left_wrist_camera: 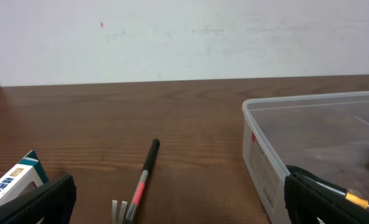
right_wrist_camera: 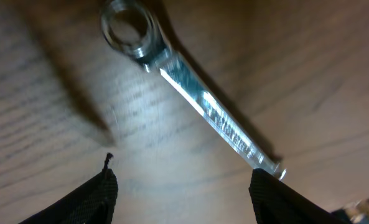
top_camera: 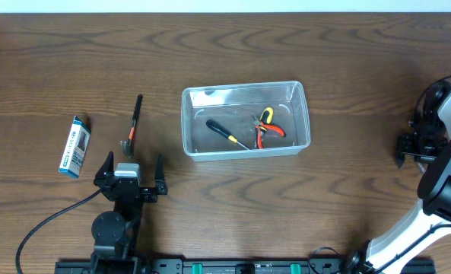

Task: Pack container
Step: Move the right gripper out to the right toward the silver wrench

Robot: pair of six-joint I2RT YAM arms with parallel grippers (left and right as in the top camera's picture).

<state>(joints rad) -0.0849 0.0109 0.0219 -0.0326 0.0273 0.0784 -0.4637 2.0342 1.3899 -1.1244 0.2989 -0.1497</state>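
Observation:
The clear plastic container [top_camera: 245,120] sits mid-table and shows at the right of the left wrist view [left_wrist_camera: 308,155]. It holds a black-handled screwdriver [top_camera: 227,134] and red-and-yellow pliers [top_camera: 267,127]. A small hammer with a black-and-red handle [top_camera: 134,122] lies left of it; it also shows in the left wrist view [left_wrist_camera: 142,180]. My left gripper [top_camera: 130,173] is open and empty, just in front of the hammer head. My right gripper [top_camera: 415,144] is open at the far right edge, just above a shiny metal wrench [right_wrist_camera: 190,87] lying on the table.
A small blue-and-white box [top_camera: 74,146] lies at the far left and shows in the left wrist view [left_wrist_camera: 13,180]. A black cable [top_camera: 50,217] runs from the left gripper to the front left. A white wall stands behind the table.

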